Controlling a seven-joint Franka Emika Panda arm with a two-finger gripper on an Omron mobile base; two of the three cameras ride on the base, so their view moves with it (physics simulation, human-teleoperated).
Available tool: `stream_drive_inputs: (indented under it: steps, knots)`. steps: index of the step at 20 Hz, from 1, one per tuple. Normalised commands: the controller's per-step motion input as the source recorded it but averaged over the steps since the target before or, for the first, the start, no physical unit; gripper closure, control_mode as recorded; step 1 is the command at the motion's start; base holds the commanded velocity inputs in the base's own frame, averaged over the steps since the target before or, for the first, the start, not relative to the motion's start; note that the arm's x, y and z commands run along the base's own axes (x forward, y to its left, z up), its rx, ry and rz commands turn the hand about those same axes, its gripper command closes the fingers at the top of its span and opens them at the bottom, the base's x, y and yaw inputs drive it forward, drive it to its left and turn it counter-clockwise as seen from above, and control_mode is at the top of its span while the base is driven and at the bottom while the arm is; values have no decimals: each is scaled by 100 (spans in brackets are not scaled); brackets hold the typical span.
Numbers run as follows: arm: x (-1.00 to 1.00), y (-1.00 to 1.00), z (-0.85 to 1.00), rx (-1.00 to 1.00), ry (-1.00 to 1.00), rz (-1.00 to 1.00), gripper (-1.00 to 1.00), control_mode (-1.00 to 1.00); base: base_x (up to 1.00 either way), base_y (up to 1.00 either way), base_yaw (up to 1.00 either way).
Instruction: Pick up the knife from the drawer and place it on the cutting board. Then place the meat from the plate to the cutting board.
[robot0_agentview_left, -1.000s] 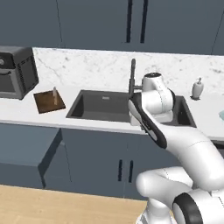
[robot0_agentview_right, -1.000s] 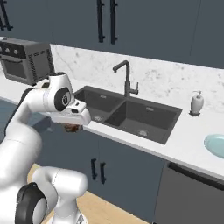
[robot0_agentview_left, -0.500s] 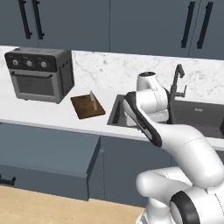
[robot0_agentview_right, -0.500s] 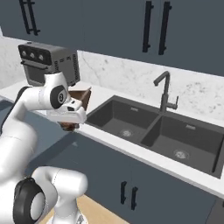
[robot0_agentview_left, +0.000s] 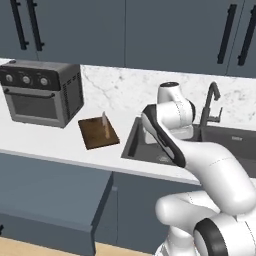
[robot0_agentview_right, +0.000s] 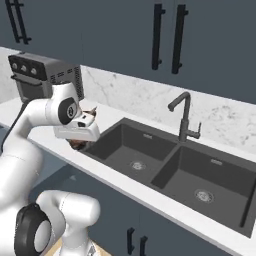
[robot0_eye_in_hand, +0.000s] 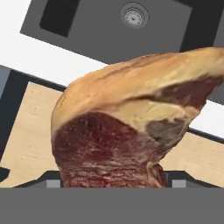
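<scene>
- In the hand view we see the meat (robot0_eye_in_hand: 131, 127) right up against the camera, a big piece with dark red flesh below and a pale yellow fatty cap on top, tapering to a point toward the right.
- The gripper (robot0_eye_in_hand: 113, 181) has its jaws spread wide and clamped on the meat, whose lower end sits between the two dark tips at the bottom of that view.
- Behind the meat in the hand view we make out the dark sink (robot0_eye_in_hand: 109, 30) with a round drain, a strip of white counter (robot0_eye_in_hand: 48, 59), and pale wooden floor lower down.
- From the right base view we see a brown lump of the meat (robot0_agentview_right: 79, 144) under the white hand, over the counter's front edge near the left end of the sink (robot0_agentview_right: 165, 165).
- In the left base view the cutting board (robot0_agentview_left: 98, 132) lies on the counter between the toaster oven (robot0_agentview_left: 40, 92) and the sink (robot0_agentview_left: 150, 145), well to the left of the arm's wrist.
- We see the knife (robot0_agentview_left: 105, 125) standing upright on the board, pale and slim, toward its right half.
- The drawer (robot0_agentview_left: 50, 200) stands pulled out below the counter, under the board and the oven.
- A dark tap (robot0_agentview_right: 184, 117) rises behind the sink, and dark cabinet doors with long black handles (robot0_agentview_right: 165, 37) hang above the marble backsplash.
</scene>
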Motion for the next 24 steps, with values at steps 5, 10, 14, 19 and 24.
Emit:
stream_drive_inputs:
  steps: [5,10,14,19,24]
  knots:
    - [0,0,0,0,0,0,100,100,60,7,13]
    - [0,0,0,0,0,0,100,100,25,27,14]
    - [0,0,0,0,0,0,100,100,7,42,12]
    - [0,0,0,0,0,0,100,100,21,48,12]
    - [36,71,10,0,0,19,100,-100,0,0,0]
